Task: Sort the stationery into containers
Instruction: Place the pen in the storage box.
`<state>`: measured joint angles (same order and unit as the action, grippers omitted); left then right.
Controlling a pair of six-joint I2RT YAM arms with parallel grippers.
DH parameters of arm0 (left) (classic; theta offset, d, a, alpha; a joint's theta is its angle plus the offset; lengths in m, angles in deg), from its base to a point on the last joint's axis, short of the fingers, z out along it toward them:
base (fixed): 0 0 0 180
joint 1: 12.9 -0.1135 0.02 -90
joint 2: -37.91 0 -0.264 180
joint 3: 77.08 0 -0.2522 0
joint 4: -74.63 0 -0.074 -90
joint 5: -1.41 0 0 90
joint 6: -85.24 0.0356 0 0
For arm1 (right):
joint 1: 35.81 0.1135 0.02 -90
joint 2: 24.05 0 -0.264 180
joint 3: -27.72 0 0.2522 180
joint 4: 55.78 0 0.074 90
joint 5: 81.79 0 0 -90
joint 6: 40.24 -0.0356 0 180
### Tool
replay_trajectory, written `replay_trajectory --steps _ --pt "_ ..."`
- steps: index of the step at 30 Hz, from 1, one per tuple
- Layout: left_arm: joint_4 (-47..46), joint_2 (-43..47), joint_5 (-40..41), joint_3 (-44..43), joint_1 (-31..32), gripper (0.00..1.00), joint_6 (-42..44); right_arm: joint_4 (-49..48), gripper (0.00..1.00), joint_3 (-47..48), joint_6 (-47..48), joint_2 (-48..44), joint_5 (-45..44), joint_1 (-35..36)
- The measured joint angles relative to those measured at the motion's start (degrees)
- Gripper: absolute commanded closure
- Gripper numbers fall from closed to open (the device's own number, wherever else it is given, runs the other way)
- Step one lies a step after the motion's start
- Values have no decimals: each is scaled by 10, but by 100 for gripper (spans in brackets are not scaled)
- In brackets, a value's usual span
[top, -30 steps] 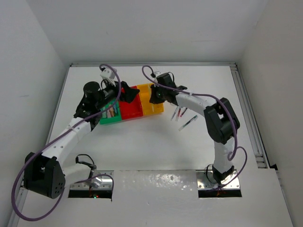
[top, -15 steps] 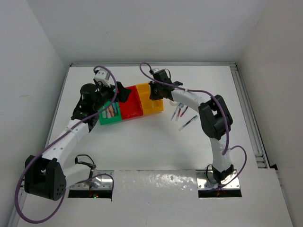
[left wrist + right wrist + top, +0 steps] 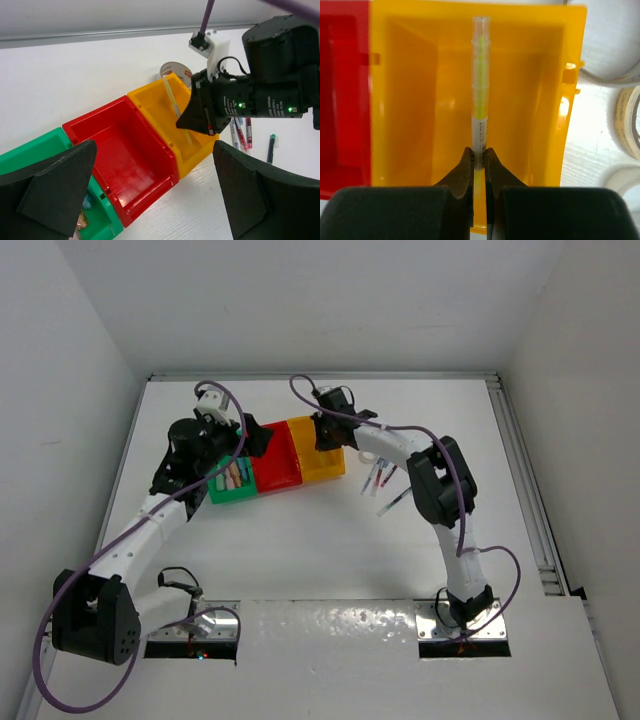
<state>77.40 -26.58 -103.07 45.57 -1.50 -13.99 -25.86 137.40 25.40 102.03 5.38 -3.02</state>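
The white table (image 3: 300, 560) carries everything, and I have both arms reaching to its far middle, where the three joined bins sit in a row: green bin (image 3: 232, 492) on the left, red bin (image 3: 275, 475) in the middle, yellow bin (image 3: 322, 468) on the right. I take it the arms meet here because each needs short travel to the row.

The left gripper (image 3: 250, 437) hangs above the green and red end with its jaws spread fully and nothing between them. My guess is that it waits there clear of the yellow bin. The green one already holds a few pastel blocks (image 3: 235, 475); the red looks bare from the left wrist view.

The right gripper (image 3: 479, 160) is pinched tight on a thin yellow-green pen (image 3: 480, 75), gripped near its lower end so that most of the barrel sticks out ahead of the fingers. The pen lies along the yellow bin's long axis, above its open top, its far tip close to the back wall (whether it touches the floor inside I cannot tell). Held lengthwise like that, it should drop in without catching the rim.

Tape rolls (image 3: 630, 120) lie on the table just beyond that bin, and several loose pens (image 3: 385, 480) lie to the right of the row, unsorted.
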Motion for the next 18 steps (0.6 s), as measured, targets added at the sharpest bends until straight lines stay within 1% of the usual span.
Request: replay_trajectory --steps 10,12,15,16,18 --pt "-4 1 4 5 0 0 0 19 100 1 2 18 -4 0" --pt "-4 1 4 5 0 0 0 23 99 5 2 30 -4 0" --pt "-4 1 4 5 0 0 0 27 87 20 1 36 -6 0" --pt "-5 1 4 5 0 0 0 28 81 26 2 38 -7 0" --pt "-5 1 4 5 0 0 0 30 75 33 1 44 -10 0"
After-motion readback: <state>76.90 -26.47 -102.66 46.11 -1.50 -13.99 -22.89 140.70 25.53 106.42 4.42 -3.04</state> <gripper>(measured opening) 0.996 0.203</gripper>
